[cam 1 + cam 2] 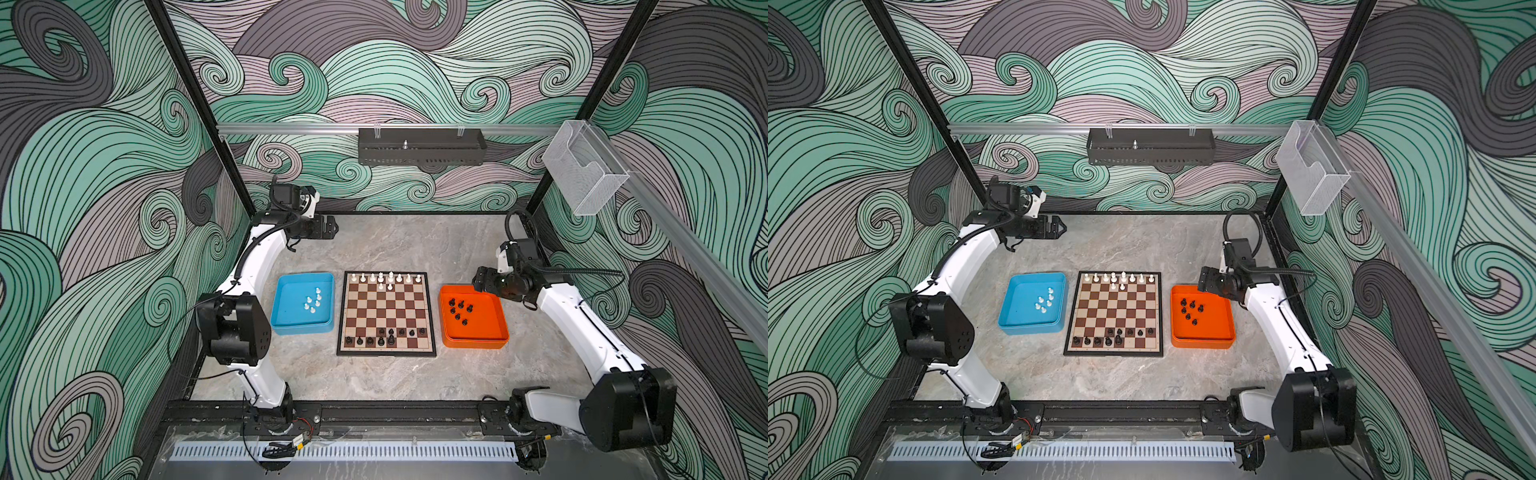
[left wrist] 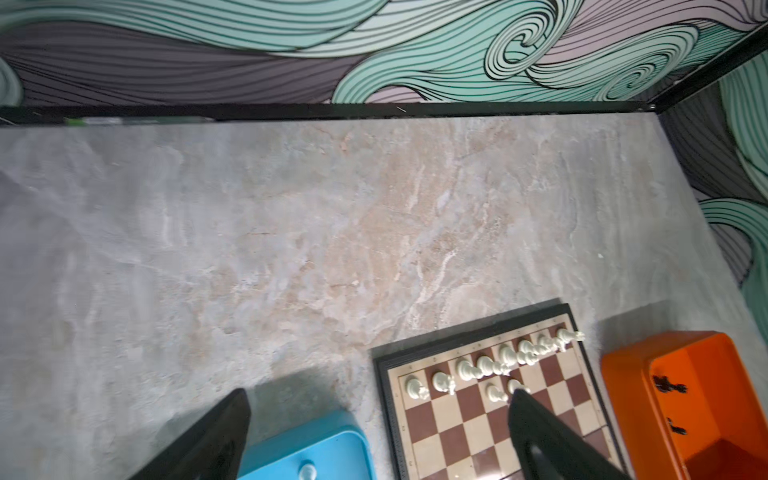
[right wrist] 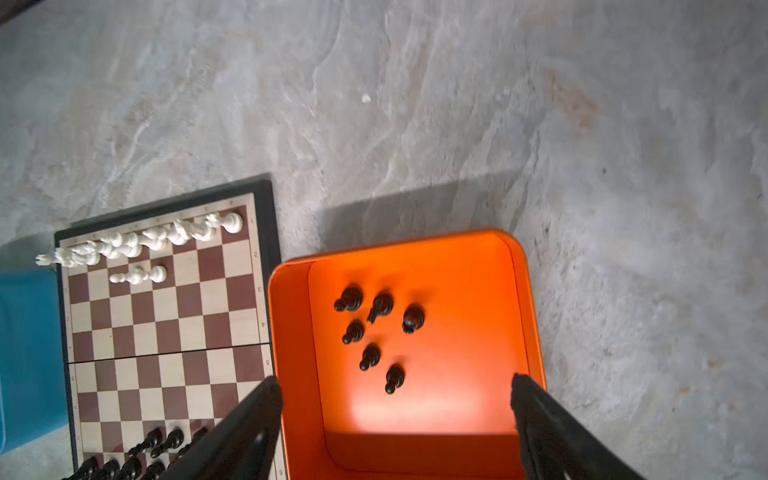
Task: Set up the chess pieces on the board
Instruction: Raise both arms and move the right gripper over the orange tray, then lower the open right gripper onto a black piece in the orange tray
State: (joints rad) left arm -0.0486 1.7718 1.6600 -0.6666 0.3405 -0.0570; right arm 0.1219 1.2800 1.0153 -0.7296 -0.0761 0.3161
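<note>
The left end effector [image 1: 332,227] hangs wide open and empty over the far desk [image 1: 395,241]. White chess pieces [image 1: 313,302] sit in the blue tray [image 1: 286,328]. The board [image 1: 386,309] holds white along its far edge and black near. The right end effector [image 1: 478,283], jaws apart and empty, hovers over the far corner of the orange tray [image 1: 492,334], which holds black chess pieces [image 1: 459,311].

A robotics lab test cell rather than a lived-in room: the board [image 1: 386,309] lies on a marble-look tabletop [image 1: 374,245] boxed in by black frame posts [image 1: 195,108] and wall panels [image 1: 374,62] printed with green and grey waves. The left arm [image 1: 257,266] and right arm [image 1: 582,324], white with black joints, flank the board, bolted to a black base rail [image 1: 395,413] in front of it, with a white slotted cable duct [image 1: 345,451] further forward. Behind the board an aluminium rail [image 1: 291,129] carries a black perforated tray [image 1: 419,151]; to the board's right rear hangs a silver-white metal mesh holder [image 1: 584,174]
</note>
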